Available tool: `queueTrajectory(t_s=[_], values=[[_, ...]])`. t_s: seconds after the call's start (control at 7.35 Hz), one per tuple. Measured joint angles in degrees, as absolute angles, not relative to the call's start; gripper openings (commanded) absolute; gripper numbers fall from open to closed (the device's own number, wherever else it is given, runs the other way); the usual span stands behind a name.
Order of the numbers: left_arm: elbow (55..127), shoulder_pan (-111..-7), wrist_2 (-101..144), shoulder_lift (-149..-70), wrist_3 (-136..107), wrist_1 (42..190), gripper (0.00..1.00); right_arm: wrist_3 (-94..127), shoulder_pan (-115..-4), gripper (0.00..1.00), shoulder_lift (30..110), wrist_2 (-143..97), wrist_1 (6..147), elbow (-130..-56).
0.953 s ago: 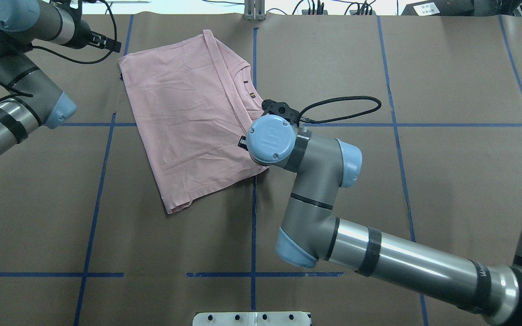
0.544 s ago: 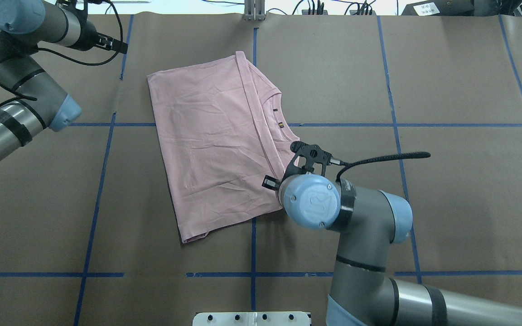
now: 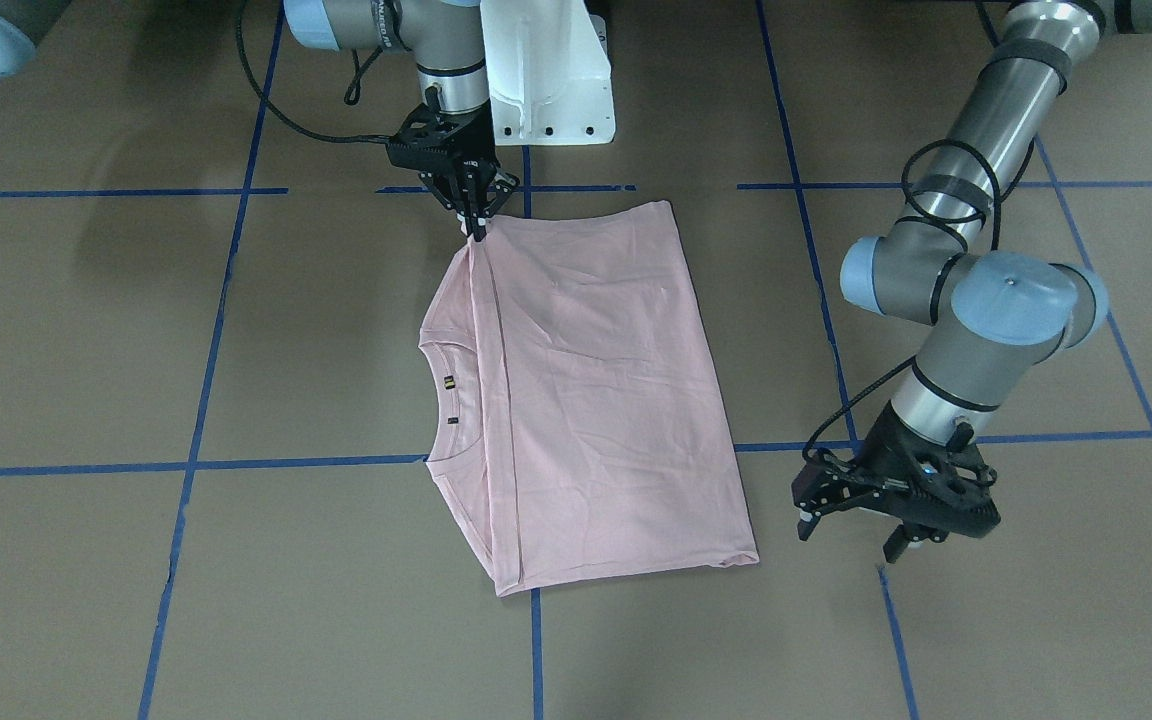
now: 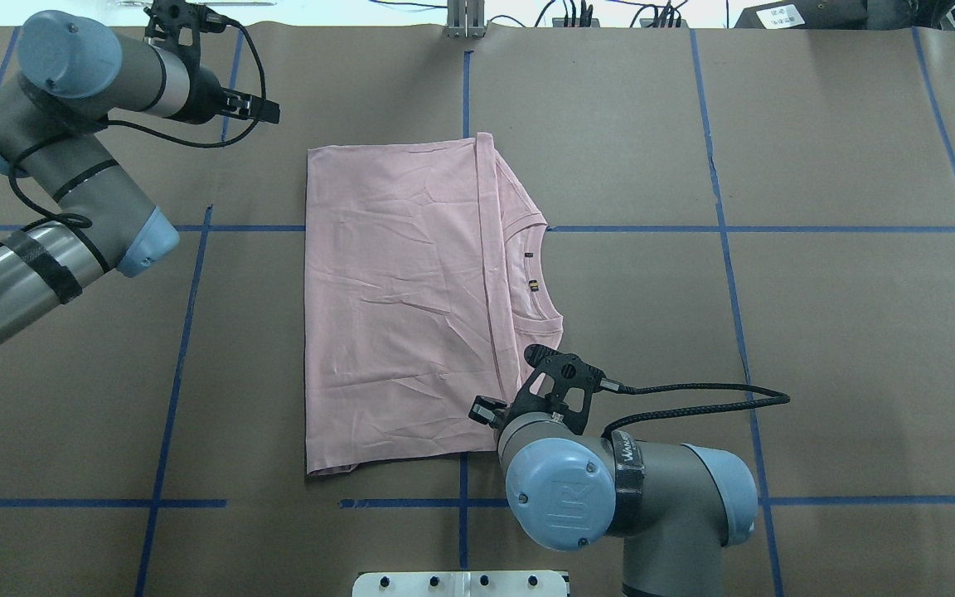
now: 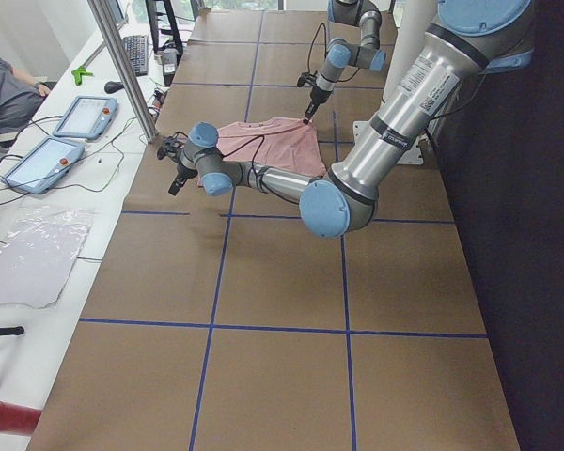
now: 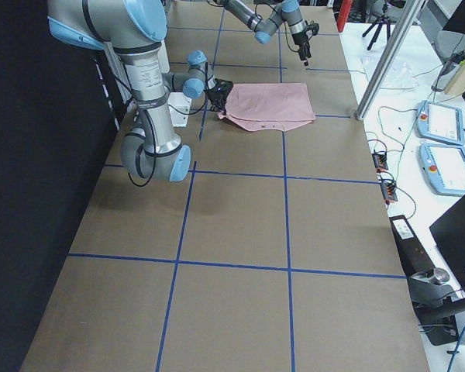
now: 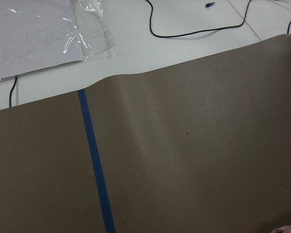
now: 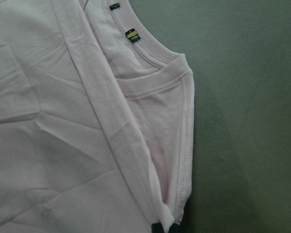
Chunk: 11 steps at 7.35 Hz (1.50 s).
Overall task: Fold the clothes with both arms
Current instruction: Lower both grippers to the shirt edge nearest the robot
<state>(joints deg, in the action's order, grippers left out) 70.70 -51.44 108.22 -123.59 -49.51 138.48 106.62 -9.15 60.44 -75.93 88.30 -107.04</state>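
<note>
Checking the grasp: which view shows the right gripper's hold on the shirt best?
Exterior front-facing: the right gripper shows whole, fingers pinched on a corner of the T-shirt. Overhead hides them under the wrist. The right wrist view catches only a dark tip at its bottom edge, and the side views show it tiny.

Folded pink T-shirt [image 3: 596, 400], right fingers [image 3: 474, 210] pinching corner

The left arm [image 4: 71, 186] and right arm [image 4: 668, 489] are silver-grey tubes with matt grey elbows and round light blue joint caps. The cap [image 4: 560, 497] just beyond the white pedestal base [image 4: 461, 583] carries small screws and an embossed UR mark. Black bands [image 4: 42, 257] ring the links; black cables [image 4: 693, 388] loop off both wrists. The left claw [image 3: 848, 537] and right claw [image 3: 476, 222] are black, open-framed.
</note>
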Motion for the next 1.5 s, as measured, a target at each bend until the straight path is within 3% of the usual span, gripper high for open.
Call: queueTrajectory(t_s=[0.68, 0.82, 0.95, 1.09, 1.5], values=[[109.3, -27.9, 99.7, -104.7, -76.0, 121.3, 1.0, 106.9, -8.7, 0.0, 60.5, -75.8, 88.6, -107.1], [113.9, -22.0, 95.8, -103.0, -81.2, 116.6, 0.95, 106.9, -8.8, 0.0, 60.6, -75.8, 88.6, -107.1], [116.0, -16.7, 92.1, -102.5, -86.2, 112.4, 0.75, 107.0, -8.8, 0.0, 60.6, -75.8, 88.6, -107.1], [116.6, -13.4, 89.7, -102.4, -89.8, 109.5, 0.67, 107.0, -8.8, 0.0, 60.6, -75.8, 88.6, -107.1], [115.6, -11.2, 88.4, -102.6, -92.4, 106.9, 0.67, 107.0, -8.8, 0.0, 60.5, -75.8, 88.6, -107.2]])
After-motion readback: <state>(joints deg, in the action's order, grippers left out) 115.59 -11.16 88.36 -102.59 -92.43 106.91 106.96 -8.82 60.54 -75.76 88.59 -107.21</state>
